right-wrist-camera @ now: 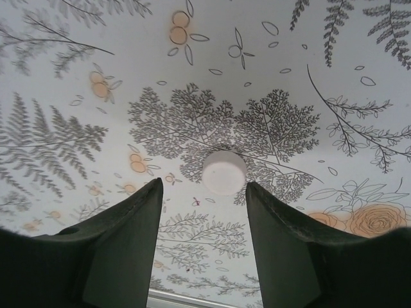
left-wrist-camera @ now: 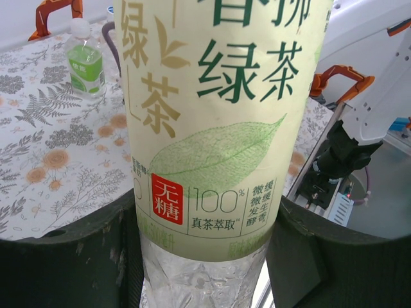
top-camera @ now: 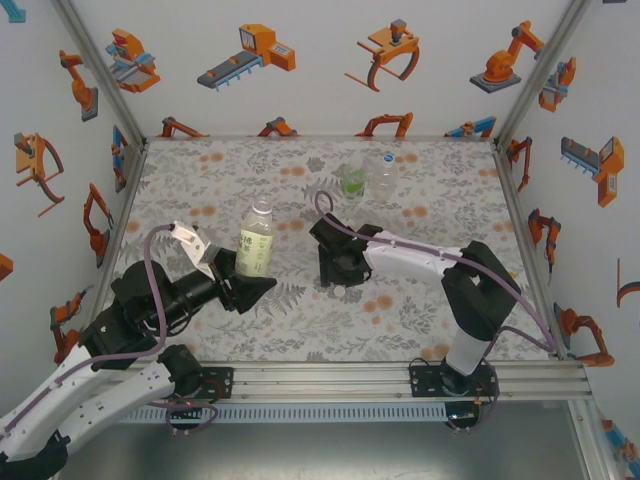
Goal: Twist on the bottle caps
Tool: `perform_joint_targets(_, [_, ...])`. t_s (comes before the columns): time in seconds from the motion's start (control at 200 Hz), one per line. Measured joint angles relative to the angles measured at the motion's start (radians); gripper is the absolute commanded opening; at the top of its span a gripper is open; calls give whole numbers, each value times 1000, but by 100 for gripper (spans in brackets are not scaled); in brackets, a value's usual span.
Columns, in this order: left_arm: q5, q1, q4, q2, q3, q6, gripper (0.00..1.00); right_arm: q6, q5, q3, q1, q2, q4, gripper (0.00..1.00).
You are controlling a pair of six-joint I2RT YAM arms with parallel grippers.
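Bottles [top-camera: 353,182], three; loose cap [right-wrist-camera: 224,172], one, on table [right-wrist-camera: 148,58].

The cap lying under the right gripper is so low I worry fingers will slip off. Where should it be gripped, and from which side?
Pinch the white cap across its round side wall, coming straight down from above. It lies flat on the table, so only the rim offers opposing faces; the right gripper hangs open above it.

A white bottle cap [right-wrist-camera: 225,172] is lying flat on the leaf-patterned desk [right-wrist-camera: 70,83], just ahead of the right end effector [right-wrist-camera: 203,186], whose two dark fingers [right-wrist-camera: 128,237] are standing apart, gripping nothing.
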Motion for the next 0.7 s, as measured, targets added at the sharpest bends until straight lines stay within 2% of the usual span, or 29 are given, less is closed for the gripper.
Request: perform_joint_targets(0.696, [-3, 0, -6, -20, -1, -8, 11, 0, 2, -26, 3, 52, 15, 44])
